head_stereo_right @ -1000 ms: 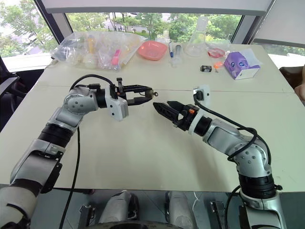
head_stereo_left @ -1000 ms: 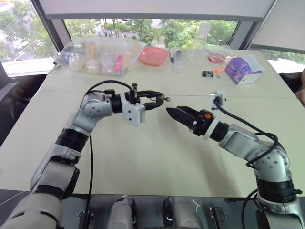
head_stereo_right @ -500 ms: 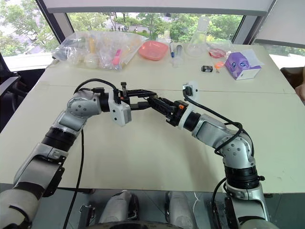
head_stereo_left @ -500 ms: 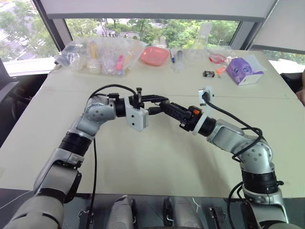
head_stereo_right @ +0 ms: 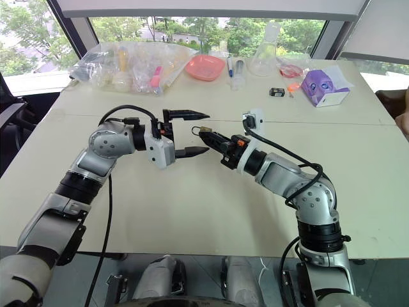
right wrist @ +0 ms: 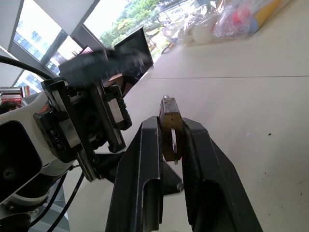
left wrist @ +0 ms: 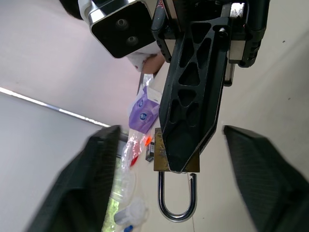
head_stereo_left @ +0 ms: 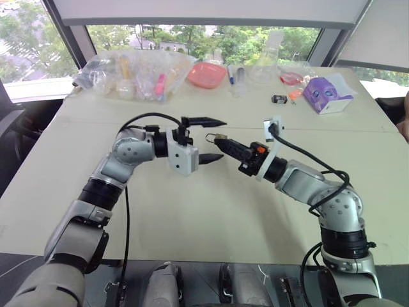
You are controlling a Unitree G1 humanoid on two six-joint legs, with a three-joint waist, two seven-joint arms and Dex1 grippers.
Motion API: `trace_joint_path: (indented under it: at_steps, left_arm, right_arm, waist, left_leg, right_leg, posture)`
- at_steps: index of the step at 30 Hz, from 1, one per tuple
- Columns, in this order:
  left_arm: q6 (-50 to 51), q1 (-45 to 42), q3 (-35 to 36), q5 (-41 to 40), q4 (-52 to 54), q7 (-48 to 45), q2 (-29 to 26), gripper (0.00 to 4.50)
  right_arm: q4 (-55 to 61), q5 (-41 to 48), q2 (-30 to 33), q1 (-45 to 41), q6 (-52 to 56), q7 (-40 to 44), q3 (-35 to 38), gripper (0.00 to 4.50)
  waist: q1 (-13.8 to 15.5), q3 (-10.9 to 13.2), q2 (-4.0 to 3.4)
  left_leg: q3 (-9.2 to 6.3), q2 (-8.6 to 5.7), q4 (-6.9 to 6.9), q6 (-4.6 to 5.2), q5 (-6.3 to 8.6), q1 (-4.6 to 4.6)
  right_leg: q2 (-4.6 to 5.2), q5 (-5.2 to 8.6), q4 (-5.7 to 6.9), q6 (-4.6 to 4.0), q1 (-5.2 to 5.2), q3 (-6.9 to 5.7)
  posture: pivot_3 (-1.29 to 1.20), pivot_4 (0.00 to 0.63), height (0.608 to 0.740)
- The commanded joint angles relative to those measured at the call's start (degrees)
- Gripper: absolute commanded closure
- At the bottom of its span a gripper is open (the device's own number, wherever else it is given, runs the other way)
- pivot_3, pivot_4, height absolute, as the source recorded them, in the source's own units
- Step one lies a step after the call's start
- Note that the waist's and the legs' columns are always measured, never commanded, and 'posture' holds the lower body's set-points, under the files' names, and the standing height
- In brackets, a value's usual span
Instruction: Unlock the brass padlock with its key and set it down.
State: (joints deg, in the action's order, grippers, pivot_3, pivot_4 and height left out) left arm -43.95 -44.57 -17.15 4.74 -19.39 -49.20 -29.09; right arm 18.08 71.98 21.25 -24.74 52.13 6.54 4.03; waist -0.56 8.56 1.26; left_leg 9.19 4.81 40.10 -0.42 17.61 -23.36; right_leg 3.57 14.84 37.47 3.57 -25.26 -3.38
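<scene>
Left gripper: its two black fingers are spread wide, one above and one below, pointing level toward the right arm; the padlock and the right fingertips are between them, not gripped by them.
Right gripper: fingers closed tight on the padlock's brass body, pointing level toward the left gripper.
Padlock: held above the table, pinched between the right fingertips; in the left wrist view its brass block sticks out just past the finger ends with the silvery shackle hanging beyond it. One leg of the shackle looks free of the body, though that is hard to be sure of.
Padlock's place: in the gap between the left gripper's spread fingers, apart from both of them.
Key: cannot be made out for certain; a small dark tab at the padlock's side in the right wrist view may be it.
Table: pale top, bare beneath both arms.
Far edge: a clear plastic bag of small items, a red bowl, a glass flask, a purple-and-white box and a small black gadget, all well apart from the grippers.
</scene>
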Motion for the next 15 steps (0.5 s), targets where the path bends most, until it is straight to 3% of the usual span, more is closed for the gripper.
trace_joint_path:
  at_steps: [1, 8, 15]
  left_arm:
    - [7.7, 1.91, 2.93, -5.59, 3.54, -0.45, -0.58, 0.06]
    - [43.6, 5.77, 10.62, -23.57, 12.5, -2.14, -1.44, 0.06]
    - [51.26, 6.23, 12.06, -24.65, 16.07, -0.74, 0.88, 0.06]
  right_arm:
    - [0.5, -0.99, -0.4, -0.74, -0.65, 0.01, 1.45, 4.47]
    - [-0.57, -2.03, -0.24, -0.81, -0.44, 0.86, 2.92, 4.47]
    - [-1.3, -1.98, -0.8, -1.86, -0.1, 1.94, 2.74, 4.47]
  waist:
    - [-0.03, 0.0, 0.0]
    - [-0.2, 0.0, -0.01]
    - [-0.03, 0.0, -0.01]
  left_leg:
    - [0.0, 0.0, 0.0, 0.0, 0.0, 0.0]
    - [-0.07, 0.03, 0.0, -0.09, -0.05, 0.0]
    - [-0.05, -0.01, 0.0, -0.09, -0.05, 0.0]
  right_leg:
    - [0.0, 0.0, 0.0, 0.0, 0.0, 0.0]
    - [-0.01, 0.0, 0.06, 0.0, -0.03, 0.01]
    - [0.0, 0.0, 0.04, 0.01, -0.01, 0.01]
  posture:
    - [0.0, 0.15, 0.74]
    - [0.0, 0.15, 0.74]
    - [0.0, 0.15, 0.74]
